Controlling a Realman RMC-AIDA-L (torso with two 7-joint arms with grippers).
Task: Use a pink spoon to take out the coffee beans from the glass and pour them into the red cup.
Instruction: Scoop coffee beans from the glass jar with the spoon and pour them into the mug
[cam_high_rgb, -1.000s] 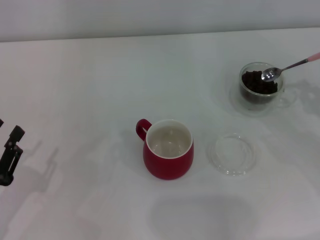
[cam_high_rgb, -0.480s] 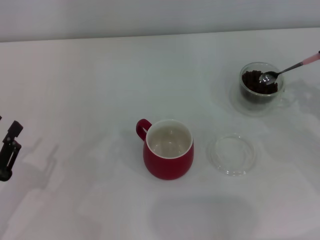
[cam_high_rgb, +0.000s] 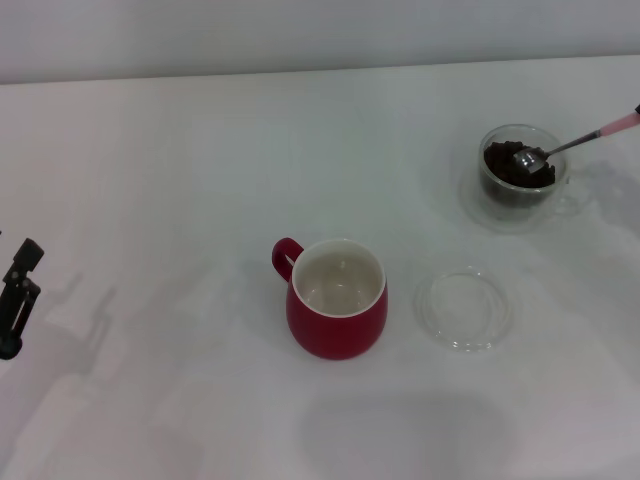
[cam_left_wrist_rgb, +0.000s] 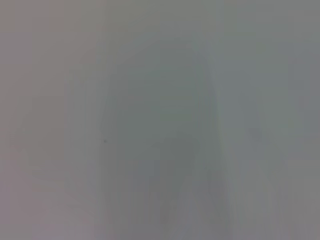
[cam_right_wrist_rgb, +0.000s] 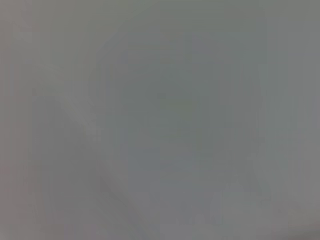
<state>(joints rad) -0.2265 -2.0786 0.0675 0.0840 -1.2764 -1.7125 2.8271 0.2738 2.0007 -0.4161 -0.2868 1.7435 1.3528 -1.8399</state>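
Note:
In the head view the red cup (cam_high_rgb: 338, 300) stands upright at the middle of the table, its white inside bare. The glass (cam_high_rgb: 521, 185) stands at the far right with a heap of coffee beans (cam_high_rgb: 508, 164) in it. The pink spoon (cam_high_rgb: 570, 145) slants down from the right edge, its metal bowl resting in the beans and its pink handle end at the frame's edge. Only a dark sliver of my right gripper (cam_high_rgb: 637, 110) shows there, holding the handle. My left gripper (cam_high_rgb: 14, 295) hangs at the far left edge, well away from the cup. Both wrist views show only blank grey.
A flat clear glass saucer (cam_high_rgb: 464, 308) lies just to the right of the red cup, between it and the glass. The white table (cam_high_rgb: 180, 180) reaches to a pale wall at the back.
The spoon's bowl has slid leftward and dipped lower into the beans. My left gripper has drawn slightly toward the left edge.

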